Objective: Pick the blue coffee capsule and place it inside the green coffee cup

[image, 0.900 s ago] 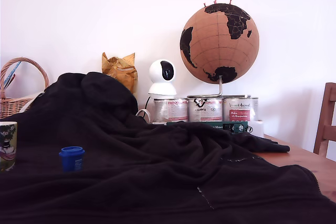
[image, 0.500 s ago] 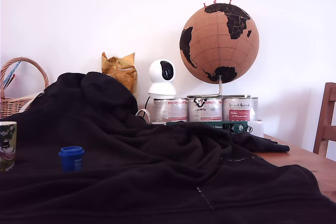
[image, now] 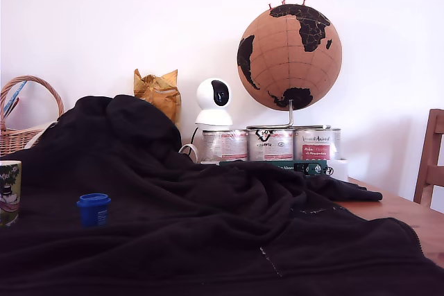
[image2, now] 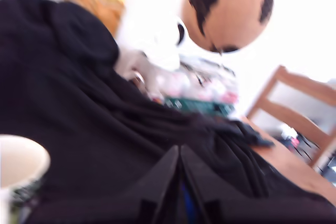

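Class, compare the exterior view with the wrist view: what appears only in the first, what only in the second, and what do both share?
Only the exterior view shows the wicker basket and the blue coffee capsule in full, standing on the black blanket. Only the wrist view shows the gripper, its fingers close together, with a blue sliver behind them. Both show the green coffee cup, the globe, the tins and the wooden chair.

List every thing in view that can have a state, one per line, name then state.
blue coffee capsule: upright on the black blanket, not held.
green coffee cup: upright, at the exterior view's left edge, apart from the capsule.
gripper: fingers close together; wrist view blurred, but gripper shut.
black blanket: rumpled, draped over the table.
three silver tins: upright in a row, under the globe.
globe: upright on its stand.
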Controlling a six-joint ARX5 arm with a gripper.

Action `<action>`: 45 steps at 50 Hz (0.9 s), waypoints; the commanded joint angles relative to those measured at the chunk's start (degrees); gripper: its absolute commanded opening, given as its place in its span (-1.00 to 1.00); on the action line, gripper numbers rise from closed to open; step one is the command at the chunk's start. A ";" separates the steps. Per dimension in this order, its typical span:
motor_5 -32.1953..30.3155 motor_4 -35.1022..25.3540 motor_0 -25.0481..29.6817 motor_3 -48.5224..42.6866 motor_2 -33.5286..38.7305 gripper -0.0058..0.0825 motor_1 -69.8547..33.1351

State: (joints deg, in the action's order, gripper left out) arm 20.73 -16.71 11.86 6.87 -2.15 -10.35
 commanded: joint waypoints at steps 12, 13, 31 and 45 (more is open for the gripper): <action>-1.55 7.37 11.06 9.88 0.17 -0.17 -16.59; -2.29 7.93 11.63 10.56 0.17 -0.01 -17.88; -9.46 19.41 15.76 24.20 0.04 0.58 -40.37; -11.34 19.34 15.76 32.48 -3.02 0.58 -55.34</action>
State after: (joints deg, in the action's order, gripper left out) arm 10.07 2.68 27.40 37.91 -3.05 -63.81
